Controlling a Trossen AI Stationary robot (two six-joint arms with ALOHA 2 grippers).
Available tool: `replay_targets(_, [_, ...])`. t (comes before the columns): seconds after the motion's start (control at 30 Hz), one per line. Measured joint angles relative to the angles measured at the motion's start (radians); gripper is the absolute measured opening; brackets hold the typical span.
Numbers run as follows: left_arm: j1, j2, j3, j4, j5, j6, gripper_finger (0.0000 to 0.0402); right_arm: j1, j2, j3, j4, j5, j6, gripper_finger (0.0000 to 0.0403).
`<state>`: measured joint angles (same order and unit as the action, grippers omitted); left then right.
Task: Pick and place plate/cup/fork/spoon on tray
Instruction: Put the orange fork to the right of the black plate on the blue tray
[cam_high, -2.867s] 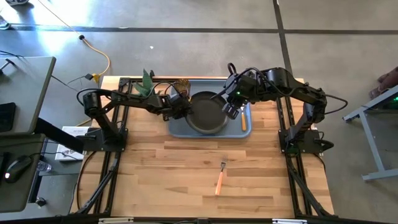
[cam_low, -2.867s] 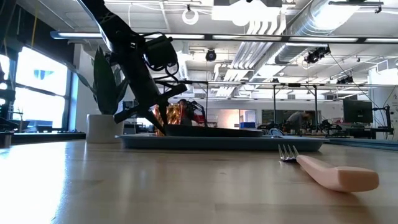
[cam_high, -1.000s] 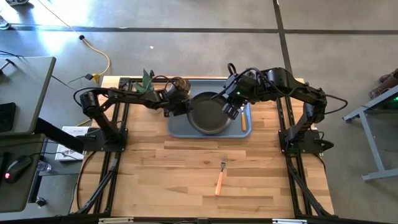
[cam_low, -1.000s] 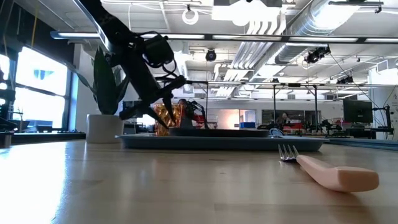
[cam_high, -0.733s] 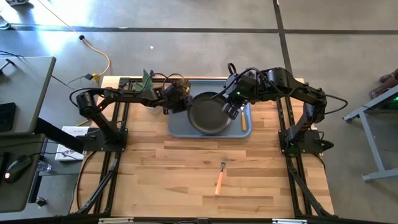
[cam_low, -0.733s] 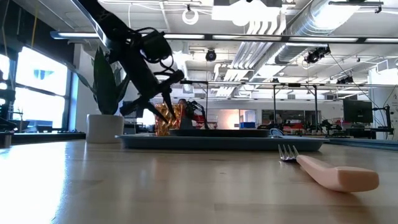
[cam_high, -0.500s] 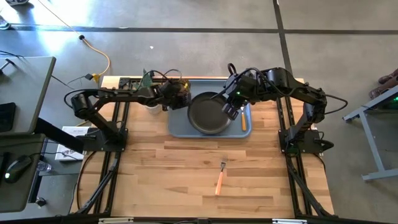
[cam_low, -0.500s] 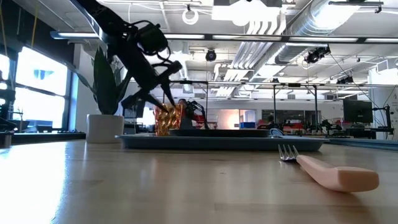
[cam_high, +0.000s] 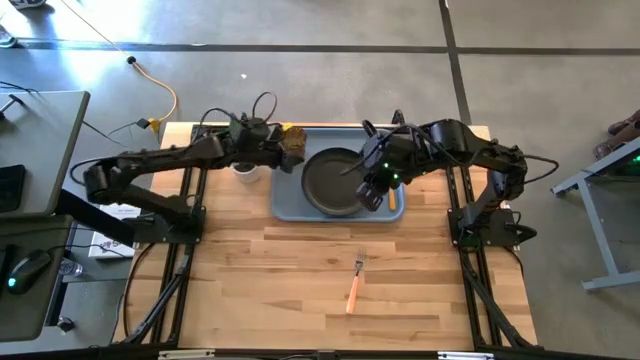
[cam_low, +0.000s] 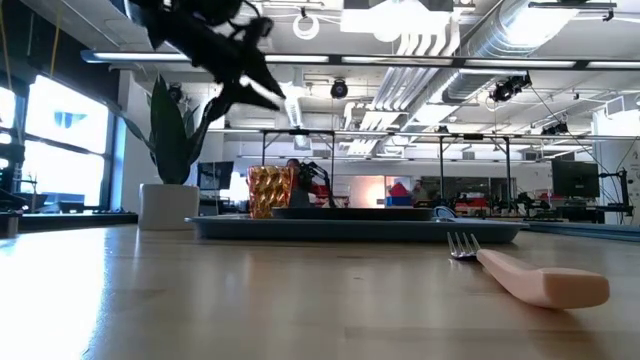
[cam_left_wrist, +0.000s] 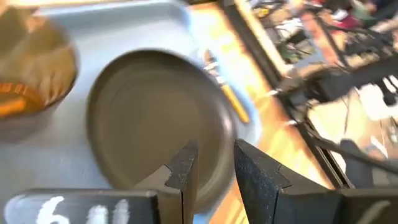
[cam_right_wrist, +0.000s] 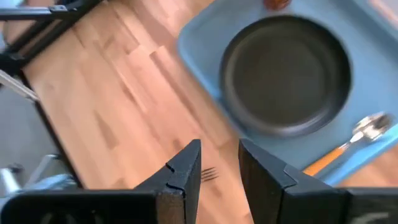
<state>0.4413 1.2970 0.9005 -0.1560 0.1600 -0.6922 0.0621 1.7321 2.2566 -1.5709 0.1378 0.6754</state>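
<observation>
High view shows the fork as the one piece not yet on the tray: it lies alone on the bare wood of the table, well apart from the tray on the near side, tines toward the tray and orange handle pointing away. The plate sits in the middle of the tray, the cup stands upright at the tray's far left corner, and the spoon lies along the tray's right side just beside the plate.

The step in hand looks to be fetching the fork. The right gripper hangs over the plate's right rim, and in its wrist view the fingers stand slightly apart with nothing between them, the fork's tines showing just past them. The left gripper is beside the cup, raised off the tray, its fingers also a little apart and empty.

To do this well, the right arm should likely travel out over the wood, turn its jaws across the slim handle, and come down low enough to pinch near the handle's middle, since the handle lies flat and could skid. A free strip of tray on the left side of the plate, in front of the cup, seems a fair landing place; the lift should clear the tray's raised rim.
</observation>
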Motion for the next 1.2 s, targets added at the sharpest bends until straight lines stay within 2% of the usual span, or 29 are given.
replay_targets(0.1, [-0.012,-0.068,0.0,0.008,0.031,0.088,0.009,0.038,0.001,0.0,0.0,-0.003,0.122,0.0099])
replay_targets(0.33, [-0.033,-0.196,0.0,0.067,0.175,0.247,0.009,0.119,0.027,0.0,0.0,0.042,0.442,0.0099])
replay_targets(0.57, [-0.05,-0.284,0.0,0.071,0.39,0.374,0.009,0.18,0.105,0.0,0.0,0.053,0.694,0.0099])
replay_targets(0.67, [-0.059,-0.307,0.0,0.069,0.448,0.419,0.009,0.205,0.145,0.0,0.0,0.053,0.781,0.0099])
replay_targets(0.9, [-0.066,-0.333,0.0,0.064,0.457,0.426,0.009,0.264,0.236,-0.001,0.0,0.046,0.957,0.0099])
replay_targets(1.2, [-0.066,-0.332,0.0,0.062,0.457,0.434,0.009,0.301,0.311,-0.001,0.0,0.046,1.085,0.0099])
